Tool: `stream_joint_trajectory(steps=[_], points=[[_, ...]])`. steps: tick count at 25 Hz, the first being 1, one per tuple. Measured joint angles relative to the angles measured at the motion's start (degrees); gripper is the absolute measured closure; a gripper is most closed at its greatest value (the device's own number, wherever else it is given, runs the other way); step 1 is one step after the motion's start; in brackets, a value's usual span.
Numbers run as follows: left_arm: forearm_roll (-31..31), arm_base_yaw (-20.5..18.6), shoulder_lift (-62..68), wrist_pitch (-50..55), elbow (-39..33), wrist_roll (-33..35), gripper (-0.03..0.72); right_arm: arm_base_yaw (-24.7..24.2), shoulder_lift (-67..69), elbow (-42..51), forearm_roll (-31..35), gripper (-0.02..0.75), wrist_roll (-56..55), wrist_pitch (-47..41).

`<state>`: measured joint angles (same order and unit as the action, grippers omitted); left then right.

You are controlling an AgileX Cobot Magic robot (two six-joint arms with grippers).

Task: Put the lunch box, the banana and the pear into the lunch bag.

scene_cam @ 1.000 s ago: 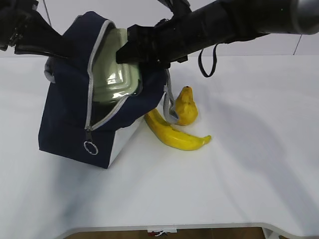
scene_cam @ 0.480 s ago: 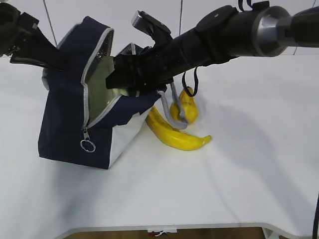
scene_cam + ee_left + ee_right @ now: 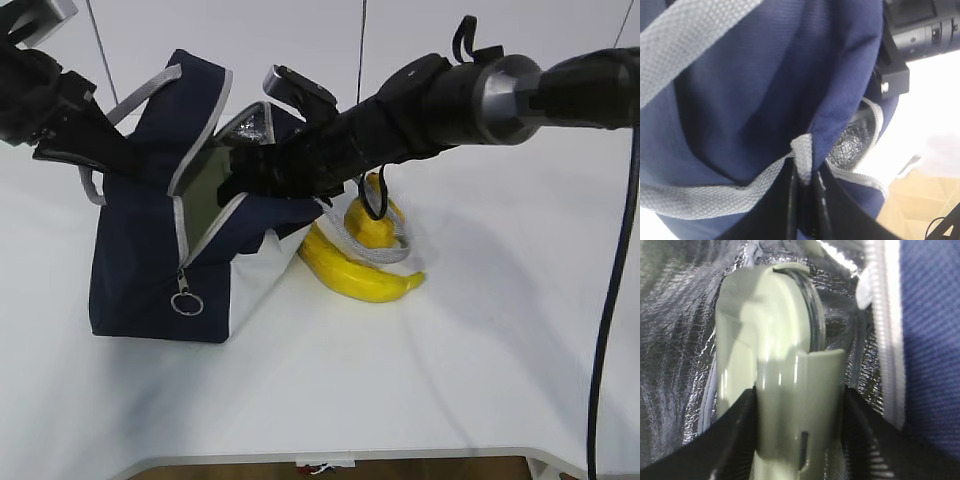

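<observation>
The navy lunch bag stands at the left with its zipper open, tilted toward the right. My right gripper reaches into the opening, shut on the sage-green lunch box. In the right wrist view the lunch box sits between my right gripper's black fingers, inside the silver lining. My left gripper is shut on the bag's navy fabric edge, near the grey webbing handle; it shows at the bag's back left. The banana and the pear lie on the table right of the bag.
A second grey handle of the bag droops over the banana and pear. The right arm spans the scene above the fruit. The white table extends to the right and front; its front edge is near the bottom.
My right gripper has pushed the lunch box deeper into the bag. The bag has tipped and shifted right, its handle now draped over the fruit. The left gripper has moved down.
</observation>
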<state>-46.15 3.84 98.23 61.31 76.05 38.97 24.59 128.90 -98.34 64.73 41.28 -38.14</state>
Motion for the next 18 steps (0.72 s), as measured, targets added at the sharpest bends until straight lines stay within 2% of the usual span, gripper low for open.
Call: stream_joint_trajectory(steps=[8, 18], points=[[0.35, 0.0, 0.0, 0.0, 0.0, 0.0, 0.678, 0.0, 2.79, -2.5, -0.18, 0.358, -3.08, -0.1], [0.45, 0.0, 0.0, 0.03, 0.0, 0.0, 0.678, 0.0, 2.84, -3.05, -3.53, 0.358, -6.57, -0.83]])
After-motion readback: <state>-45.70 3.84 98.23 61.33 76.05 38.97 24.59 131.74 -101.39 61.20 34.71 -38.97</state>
